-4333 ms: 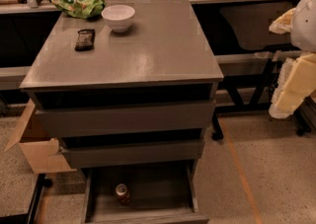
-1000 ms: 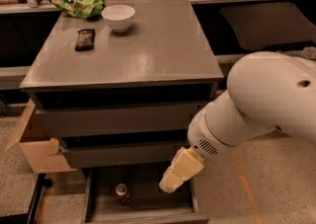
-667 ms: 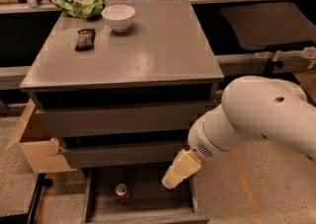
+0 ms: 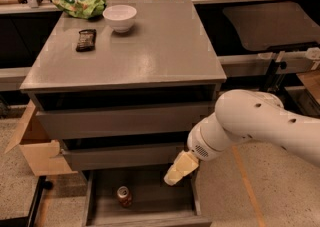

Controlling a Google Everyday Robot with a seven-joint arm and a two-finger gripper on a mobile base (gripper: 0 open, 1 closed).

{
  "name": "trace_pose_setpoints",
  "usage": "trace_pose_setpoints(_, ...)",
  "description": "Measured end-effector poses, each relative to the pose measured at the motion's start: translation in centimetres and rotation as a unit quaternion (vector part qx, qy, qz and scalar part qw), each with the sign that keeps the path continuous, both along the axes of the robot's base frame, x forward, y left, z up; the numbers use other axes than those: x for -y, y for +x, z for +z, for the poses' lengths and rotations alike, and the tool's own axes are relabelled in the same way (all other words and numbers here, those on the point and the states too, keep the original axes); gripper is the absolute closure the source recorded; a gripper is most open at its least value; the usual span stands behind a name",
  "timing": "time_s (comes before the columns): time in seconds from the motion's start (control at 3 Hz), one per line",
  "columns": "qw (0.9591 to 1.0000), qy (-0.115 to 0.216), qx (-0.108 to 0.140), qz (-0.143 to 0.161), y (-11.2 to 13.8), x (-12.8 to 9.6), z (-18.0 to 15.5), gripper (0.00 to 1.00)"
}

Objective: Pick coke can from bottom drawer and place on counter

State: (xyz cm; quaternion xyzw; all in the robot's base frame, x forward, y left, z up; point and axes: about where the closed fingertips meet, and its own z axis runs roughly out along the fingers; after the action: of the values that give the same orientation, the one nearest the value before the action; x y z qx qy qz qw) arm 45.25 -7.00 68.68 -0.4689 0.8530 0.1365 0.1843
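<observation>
The coke can (image 4: pixel 124 196) stands upright on the floor of the open bottom drawer (image 4: pixel 150 206), towards its left side, its silver top showing. My gripper (image 4: pixel 176 172) hangs at the end of the white arm, over the right part of the drawer, to the right of and above the can and apart from it. The counter (image 4: pixel 135 46) is the grey top of the cabinet, above the two upper drawers.
On the counter stand a white bowl (image 4: pixel 120 17), a green bag (image 4: pixel 80 6) and a dark bar (image 4: pixel 86 39) at the back left. An open cardboard box (image 4: pixel 30 146) sits left of the cabinet. A railing and dark tables lie behind.
My arm has swung in from the right and come down in front of the cabinet. Over the last second it has drawn slightly left and lower, the gripper staying over the bottom drawer.
</observation>
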Motion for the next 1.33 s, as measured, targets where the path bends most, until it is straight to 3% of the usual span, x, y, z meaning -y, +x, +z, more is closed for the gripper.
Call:
trace_pose_setpoints(0.67,0.9998,0.013,-0.008,0.010,-2.3,-0.8,-6.1,0.00)
trace_pose_setpoints(1.0,0.9996,0.019,-0.012,0.018,-2.2,-1.9,-11.0,0.00)
trace_pose_setpoints(1.33,0.9992,0.036,-0.009,0.015,0.4,-4.5,-17.4,0.00)
